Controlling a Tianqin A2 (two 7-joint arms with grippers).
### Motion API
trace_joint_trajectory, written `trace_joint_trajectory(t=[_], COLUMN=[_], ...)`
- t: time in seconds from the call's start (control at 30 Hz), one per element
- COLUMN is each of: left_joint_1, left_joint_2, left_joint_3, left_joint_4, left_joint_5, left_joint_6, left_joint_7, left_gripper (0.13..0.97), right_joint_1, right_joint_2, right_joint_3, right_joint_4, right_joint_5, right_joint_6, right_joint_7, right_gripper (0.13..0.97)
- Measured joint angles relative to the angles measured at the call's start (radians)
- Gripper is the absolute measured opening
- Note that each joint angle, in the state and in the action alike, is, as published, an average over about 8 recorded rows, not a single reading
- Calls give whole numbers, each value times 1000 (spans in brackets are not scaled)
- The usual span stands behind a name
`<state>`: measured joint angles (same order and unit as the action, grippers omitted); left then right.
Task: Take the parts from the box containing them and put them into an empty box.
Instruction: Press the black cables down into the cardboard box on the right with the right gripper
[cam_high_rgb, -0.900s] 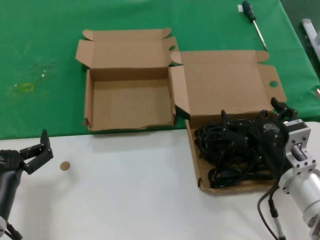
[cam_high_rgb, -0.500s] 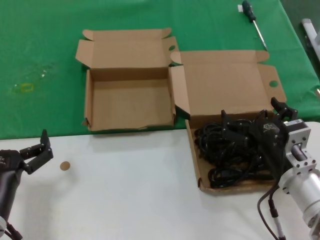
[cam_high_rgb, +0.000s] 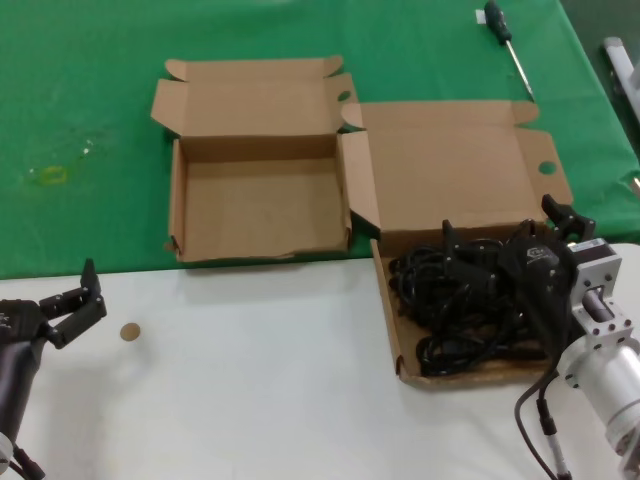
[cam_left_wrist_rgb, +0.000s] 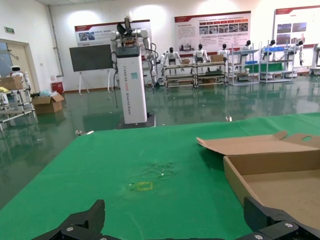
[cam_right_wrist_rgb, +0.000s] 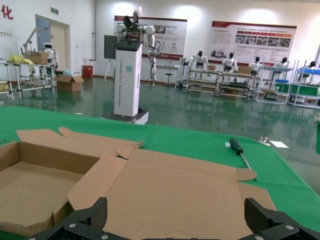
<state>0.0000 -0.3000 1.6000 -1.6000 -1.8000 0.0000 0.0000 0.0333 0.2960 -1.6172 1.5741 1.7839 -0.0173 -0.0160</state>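
On the right side of the table, near the front edge: the full box (cam_high_rgb: 405, 340), lid thrown back and lying flat on the green cloth (cam_high_rgb: 80, 100). Inside, the cords (cam_high_rgb: 450, 300), a black glossy tangle covering most of the floor of this box. Right gripper (cam_high_rgb: 508, 236) low over the cords at their far right part, fingers spread wide, one tip above the middle of the tangle, the other near the right wall; whether touching the cords, cannot tell. In the right wrist view, two dark fingertips (cam_right_wrist_rgb: 82, 220) well apart at the bottom corners, with the open lid (cam_right_wrist_rgb: 170, 195) between and beyond them.

To the left of the full box, further back on the green cloth: the empty box (cam_high_rgb: 262, 205), bare brown floor, low wavy front wall, lid standing open behind. Right side flap of this box just beside the lid of the full box.

At the near left corner, on the white surface (cam_high_rgb: 250, 380): left gripper (cam_high_rgb: 78, 290), parked, fingers spread, holding nothing. Just beside, a small brown disc (cam_high_rgb: 129, 332) flat on the white surface. In the left wrist view, the empty box (cam_left_wrist_rgb: 270, 175) visible to one side.

At the far right of the cloth: a screwdriver (cam_high_rgb: 508, 46) with dark handle, its tip right by the open lid of the full box.
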Motion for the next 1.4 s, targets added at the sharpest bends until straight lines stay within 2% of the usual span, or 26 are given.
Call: trace_joint_trajectory(t=[0.33, 0.63, 0.83, 0.93, 1.1, 1.2, 1.33, 1.4], left_joint_1=[0, 0, 0, 0, 0, 0, 0, 0], left_joint_2=[0, 0, 0, 0, 0, 0, 0, 0], left_joint_3=[0, 0, 0, 0, 0, 0, 0, 0], left_joint_4=[0, 0, 0, 0, 0, 0, 0, 0], left_joint_5=[0, 0, 0, 0, 0, 0, 0, 0], left_joint_6=[0, 0, 0, 0, 0, 0, 0, 0], left_joint_7=[0, 0, 0, 0, -1, -1, -1, -1], left_gripper=[964, 908, 812, 780, 655, 581, 581, 527], right_joint_1=[0, 0, 2, 7, 22, 33, 51, 62], right_joint_2=[0, -19, -2, 44, 158, 234, 336, 385], right_joint_3=[0, 22, 27, 11, -21, -32, -45, -53], right_joint_4=[0, -2, -3, -7, -16, -18, -14, -12], right_joint_5=[0, -10, -21, -25, -39, -50, -63, -67], right_joint_6=[0, -16, -31, -37, -74, -130, -239, -299], right_joint_7=[0, -20, -36, -26, -3, -8, -42, -67], right_gripper=[966, 966, 966, 966, 966, 966, 966, 966])
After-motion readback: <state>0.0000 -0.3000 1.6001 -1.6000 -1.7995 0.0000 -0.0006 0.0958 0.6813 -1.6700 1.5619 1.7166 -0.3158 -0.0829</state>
